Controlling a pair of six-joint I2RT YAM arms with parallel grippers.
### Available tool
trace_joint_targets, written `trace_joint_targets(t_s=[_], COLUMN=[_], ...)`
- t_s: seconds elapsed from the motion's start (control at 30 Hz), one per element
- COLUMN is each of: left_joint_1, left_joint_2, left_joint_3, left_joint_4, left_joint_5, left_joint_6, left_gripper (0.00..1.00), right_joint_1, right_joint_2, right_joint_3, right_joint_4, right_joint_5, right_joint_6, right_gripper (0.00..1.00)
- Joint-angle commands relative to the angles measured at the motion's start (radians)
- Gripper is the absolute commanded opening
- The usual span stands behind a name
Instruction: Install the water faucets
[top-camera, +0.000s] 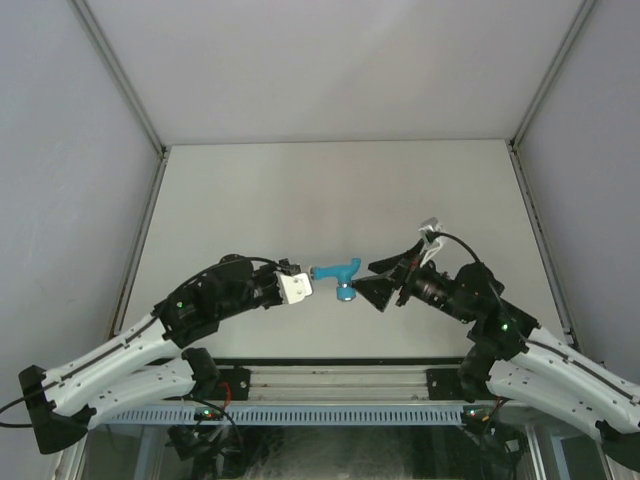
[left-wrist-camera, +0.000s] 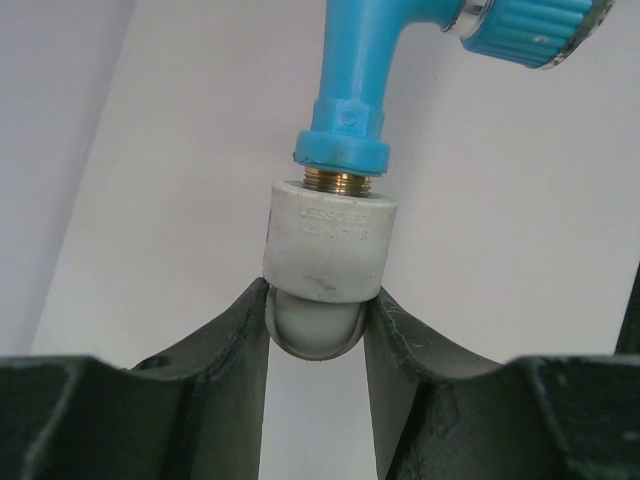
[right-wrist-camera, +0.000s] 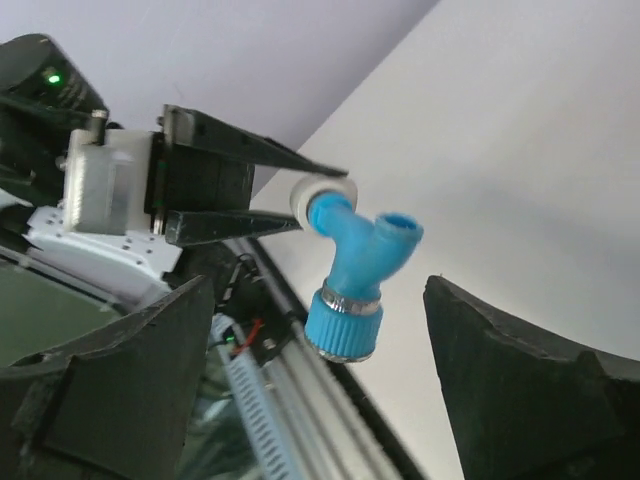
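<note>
The bright blue water faucet (top-camera: 335, 272) hangs in mid-air between my two arms, its brass thread screwed into a small white-grey pipe fitting (left-wrist-camera: 325, 240). A thin band of thread still shows. My left gripper (left-wrist-camera: 318, 300) is shut on the fitting's rounded end and holds it up, with the faucet (left-wrist-camera: 360, 90) pointing away. In the top view my left gripper (top-camera: 306, 274) is just left of the faucet. My right gripper (top-camera: 377, 281) is open just right of it. In the right wrist view the faucet (right-wrist-camera: 352, 262) and its ribbed handle lie between my spread right gripper (right-wrist-camera: 318, 285) without touching it.
The pale table (top-camera: 330, 190) lies below, walled by grey panels left and right. An aluminium rail with a slotted cable duct (top-camera: 330, 412) runs along the near edge between the arm bases.
</note>
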Motion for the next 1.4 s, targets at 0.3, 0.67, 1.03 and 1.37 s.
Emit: trace_joint_targets(t_s=[0.3, 0.67, 1.03, 1.37], left_joint_1=[0.013, 0.035, 0.035, 0.035], left_joint_2=[0.021, 0.037, 0.077, 0.071], left_joint_3=[0.15, 0.199, 0.217, 0.215], left_joint_4=[-0.131, -0.227, -0.235, -0.217], left_joint_5=[0.146, 0.25, 0.295, 0.276], left_joint_6=[-0.06, -0.056, -0.061, -0.068], left_gripper=[0.0, 0.0, 0.0, 0.0], right_joint_1=[0.107, 0.36, 0.435, 0.441], right_joint_2=[-0.158, -0.096, -0.026, -0.031], right_joint_3=[-0.043, -0.124, -0.125, -0.111], right_joint_4=[-0.18, 0.036, 0.123, 0.052], right_joint_5=[-0.275, 0.236, 0.165, 0.06], right_joint_6=[-1.478, -1.948, -1.971, -1.829], right_gripper=[0.91, 0.9, 0.64, 0.31])
